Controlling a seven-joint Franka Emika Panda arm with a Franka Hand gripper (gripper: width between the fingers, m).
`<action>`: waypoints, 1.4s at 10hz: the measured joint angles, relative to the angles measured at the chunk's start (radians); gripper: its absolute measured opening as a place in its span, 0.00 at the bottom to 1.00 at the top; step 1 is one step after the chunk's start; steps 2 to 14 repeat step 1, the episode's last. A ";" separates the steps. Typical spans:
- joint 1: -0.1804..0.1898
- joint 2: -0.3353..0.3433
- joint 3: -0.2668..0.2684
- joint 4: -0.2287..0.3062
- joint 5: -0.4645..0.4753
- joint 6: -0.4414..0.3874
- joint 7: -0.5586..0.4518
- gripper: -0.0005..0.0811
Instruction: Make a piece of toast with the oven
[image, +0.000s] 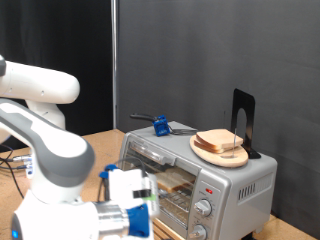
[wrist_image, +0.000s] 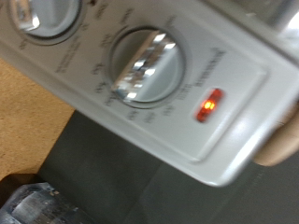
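The silver oven (image: 240, 185) stands on the table at the exterior view's right, its glass door looking shut. Behind the glass a tan slice, the piece of toast (image: 177, 181), lies on the rack. My gripper (image: 143, 208) is low in front of the oven's door, near the exterior view's bottom; its fingers are hard to make out. The wrist view is a blurred close-up of the oven's control panel: a round knob (wrist_image: 140, 63), part of a second knob (wrist_image: 42, 14) and a small red light (wrist_image: 208, 105) that glows. A dark blurred shape (wrist_image: 28, 201) sits in one corner.
On top of the oven a plate (image: 203, 153) carries stacked bread slices (image: 221, 141), with a black upright stand (image: 243, 118) behind. A blue-handled tool (image: 159, 125) lies on top of the oven. Black curtains close off the back. Cables (image: 12, 160) trail at the left.
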 joint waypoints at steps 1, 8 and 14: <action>-0.030 -0.016 0.009 -0.008 0.003 -0.040 0.024 0.99; -0.030 -0.016 0.009 -0.008 0.003 -0.040 0.024 0.99; -0.030 -0.016 0.009 -0.008 0.003 -0.040 0.024 0.99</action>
